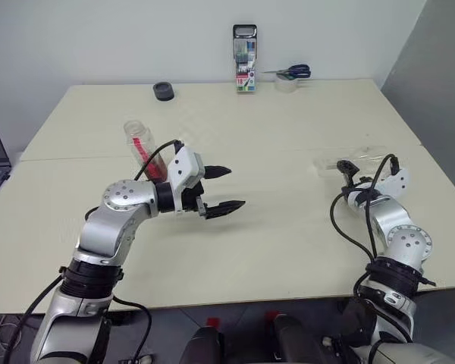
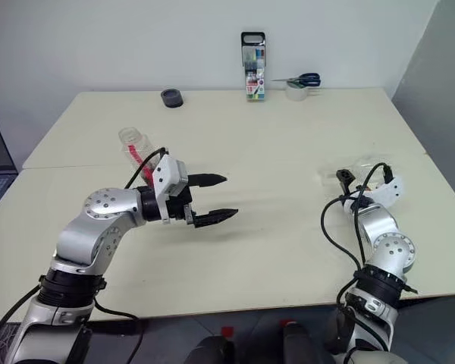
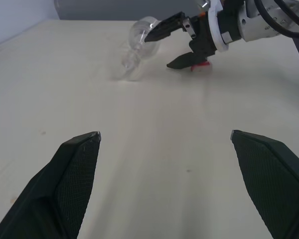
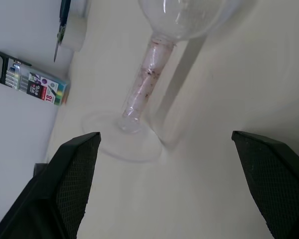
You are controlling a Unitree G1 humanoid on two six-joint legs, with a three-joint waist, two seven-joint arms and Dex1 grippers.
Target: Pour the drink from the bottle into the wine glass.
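The bottle (image 1: 140, 145) stood upright on the left half of the pale, matte table (image 1: 288, 243), partly hidden behind the left arm. It was clear plastic, uncapped, with reddish-brown drink (image 1: 156, 168) low inside it and a red-and-white label showing through its wall. The left end effector (image 1: 222, 189) hung just past it toward the middle of the table, its two black textured fingers spread wide and holding nothing; judging by that stance, it had not yet closed on the bottle.

The wine glass (image 4: 154, 64) lay on its side well apart on the right half, beside the right end effector (image 1: 347, 168). Its bowl was thin and transparent, its stem slim with a pinkish residue, and its round foot rested on edge on the table. The right end effector pointed at the stem with its fingers wide and empty, probably lined up to stand the glass up for pouring.

Near the back edge stood a marker pack (image 1: 245, 59), scissors (image 1: 292, 72) resting on a tape roll (image 1: 286, 84), and a small black ring (image 1: 164, 92).
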